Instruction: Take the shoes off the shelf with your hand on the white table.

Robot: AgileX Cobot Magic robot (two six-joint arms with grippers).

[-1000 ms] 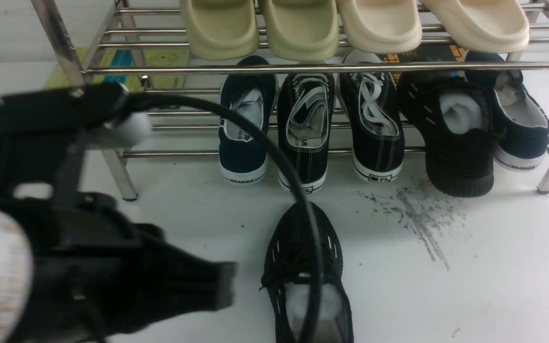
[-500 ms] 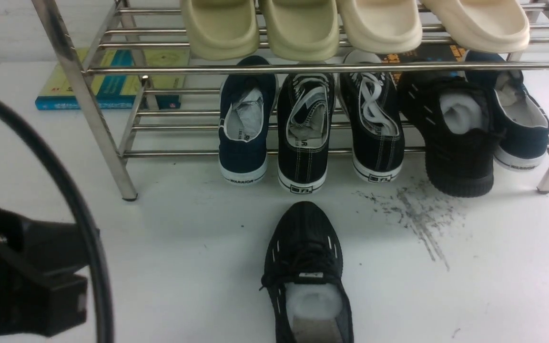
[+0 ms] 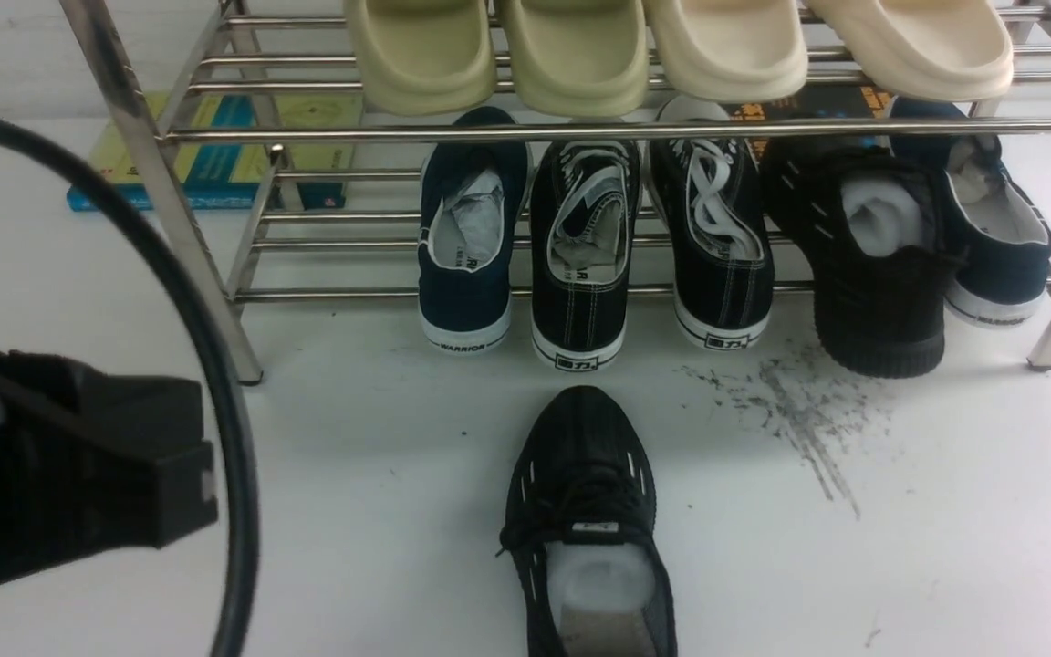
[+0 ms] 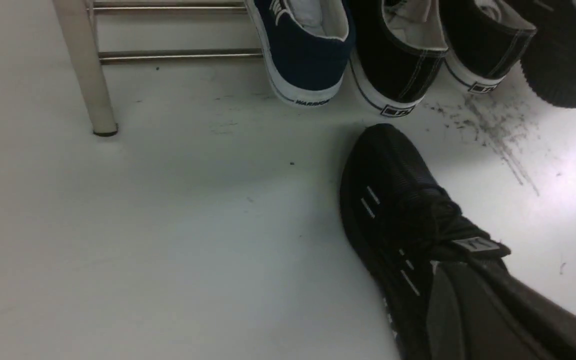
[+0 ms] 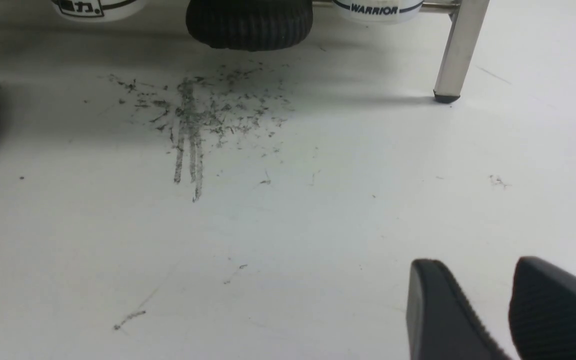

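Cable first: it loops black across the far left of my front feed, beside the left arm, out over the white table. The left gripper has its fingers together in its wrist view. They overlap the shoe in that picture, but I can't tell from here whether they touch it.

Next come yellow-and-blue books, flat on the table behind the shelf's front left leg. On the shelf, the upper tier's front edge carries green clogs, then cream clogs (four heels in a row, kinda like spectators). The lower tier starts with a navy shoe toward its left corner, then a pair of black canvas shoes with white-edged soles.

One all-black sneaker is down on the table in front of those, upright, toe toward the shelf's front edge, white stuffing inside, heel cut off by my front feed. To its right are dark scuff marks on the table. The other all-black sneaker is up on the lower tier toward the right corner, right up by another navy shoe. Right gripper has its fingers apart, with bare table showing through the gap.
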